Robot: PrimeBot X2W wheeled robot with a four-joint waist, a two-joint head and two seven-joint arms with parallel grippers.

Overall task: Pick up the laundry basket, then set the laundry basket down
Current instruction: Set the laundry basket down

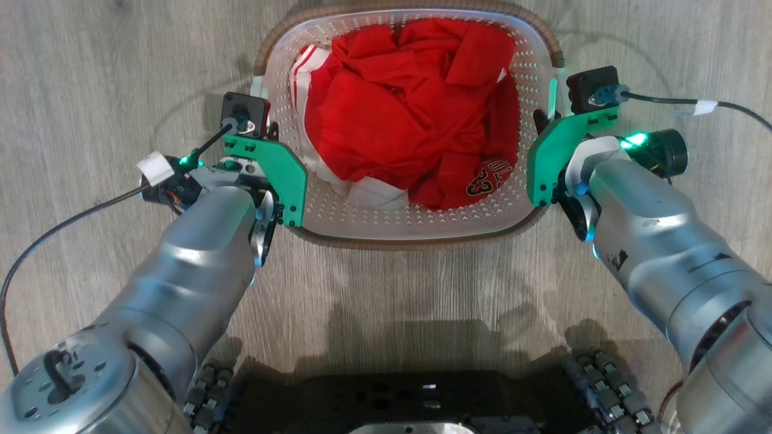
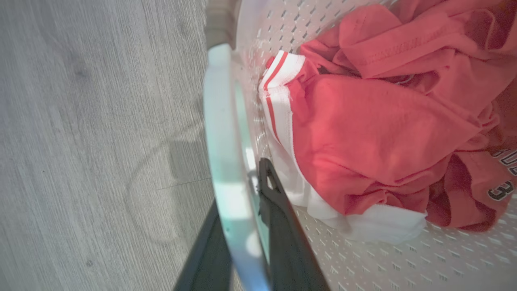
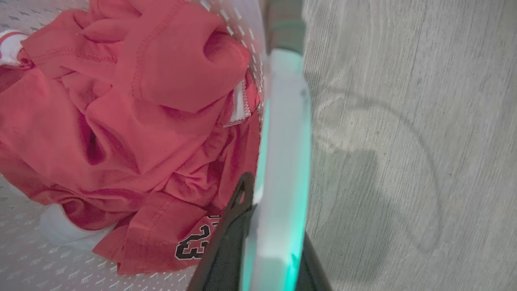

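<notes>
The laundry basket sits at the top centre over a grey wood-look floor. It holds crumpled red clothing with white trim and a dark patch reading 23. The left gripper meets the basket's left rim and the right gripper its right rim; their fingertips are mostly hidden behind 2 green plates. Both silver forearms reach up from the lower corners. A black cable trails off the left wrist, and another off the right. The robot's dark base with roller wheels lies along the bottom edge.
</notes>
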